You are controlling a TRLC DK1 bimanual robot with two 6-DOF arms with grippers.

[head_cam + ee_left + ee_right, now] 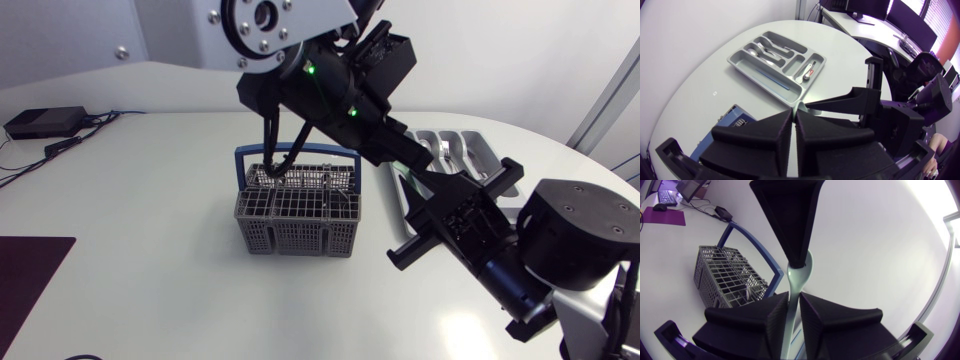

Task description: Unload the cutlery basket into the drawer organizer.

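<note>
A pale grey-green spoon (801, 272) hangs in the air between both grippers, to the right of the grey cutlery basket (297, 210) with its blue handle. My left gripper (794, 117) is shut on the spoon's bowl end (801, 107); in the head view it reaches down to the right of the basket (415, 168). My right gripper (794, 302) comes from the lower right (425, 190), its fingers pressed on the spoon's handle from both sides. The grey drawer organizer (732, 62) lies beyond, with spoons and a few small items in its compartments.
The basket (725, 275) still holds cutlery inside its grid. A black box (45, 122) with cables sits at the back left. A dark mat (30, 270) covers the front left corner. The organizer (480, 145) lies partly under my arms.
</note>
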